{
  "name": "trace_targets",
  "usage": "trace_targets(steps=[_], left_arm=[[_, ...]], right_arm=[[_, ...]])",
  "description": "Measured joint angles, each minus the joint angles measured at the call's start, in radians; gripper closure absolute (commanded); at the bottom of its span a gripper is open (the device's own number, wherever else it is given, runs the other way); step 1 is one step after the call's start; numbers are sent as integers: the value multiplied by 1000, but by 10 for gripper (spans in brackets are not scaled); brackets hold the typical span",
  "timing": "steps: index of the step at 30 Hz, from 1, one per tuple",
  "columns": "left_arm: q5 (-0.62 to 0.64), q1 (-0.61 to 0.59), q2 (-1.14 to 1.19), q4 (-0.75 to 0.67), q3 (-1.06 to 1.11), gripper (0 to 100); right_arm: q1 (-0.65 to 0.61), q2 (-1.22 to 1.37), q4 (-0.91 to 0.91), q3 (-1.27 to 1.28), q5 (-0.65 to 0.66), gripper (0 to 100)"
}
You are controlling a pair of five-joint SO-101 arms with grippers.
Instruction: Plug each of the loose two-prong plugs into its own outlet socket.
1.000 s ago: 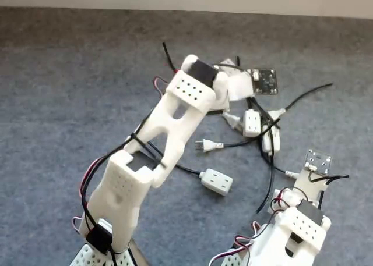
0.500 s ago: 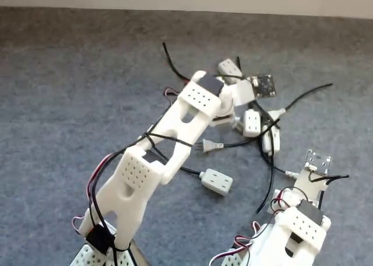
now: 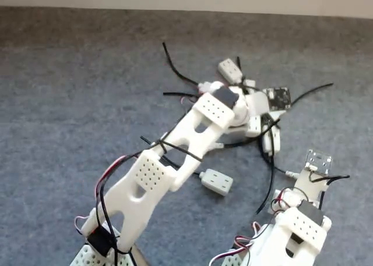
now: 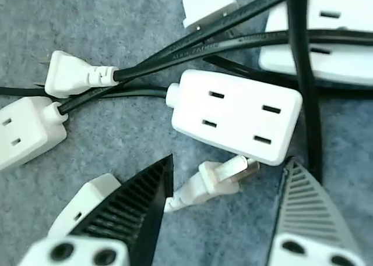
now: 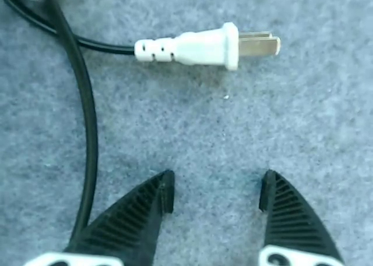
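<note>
Right now the left gripper [image 4: 228, 163] hangs low over a messy pile of cords. Its two fingers are spread wide apart, with nothing pinched. A small white plug [image 4: 211, 181] lies on the grey carpet [image 4: 128, 21] between those fingers. It is tilted, with its metal end pointing at a white outlet block [image 4: 236, 123]. That end sits just beside the block's edge, and it may be touching, but that is hard to tell. The block lies flat with its slots facing up, and a thick black cord [image 4: 304, 74] runs across one end of it. A second plug [image 4: 73, 75] lies near a second outlet block [image 4: 23, 132]. From above, the left arm [image 3: 175, 155] stretches across the carpet to the pile. A lone outlet block [image 3: 217, 181] lies beside the arm, apart from the pile. The right arm [image 3: 300, 222] sits low in the near corner. The right gripper [image 5: 217, 190] is also wide open and holds nothing. A long white plug [image 5: 189, 46] lies flat on its side just past the fingertips, not touching them. A curved black cord [image 5: 87, 120] runs close by one finger.
</note>
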Motion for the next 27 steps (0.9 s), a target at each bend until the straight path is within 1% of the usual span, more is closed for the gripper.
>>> trace_targets(steps=[3, 6, 10, 13, 19, 25, 27], left_arm=[[-6, -2, 23, 0, -29, 736], [-6, -12, 32, 5, -40, 824], [-6, -17, 34, 77, -40, 928], [-11, -15, 34, 141, -44, 975], [-15, -20, 35, 252, -54, 989], [-20, -26, 37, 456, -193, 986], [-48, -48, 37, 486, -235, 988]], right_arm=[[0, 0, 0, 0, 0, 761], [0, 0, 0, 0, 0, 761], [0, 0, 0, 0, 0, 761], [0, 0, 0, 0, 0, 761], [0, 0, 0, 0, 0, 761], [0, 0, 0, 0, 0, 761], [0, 0, 0, 0, 0, 761]])
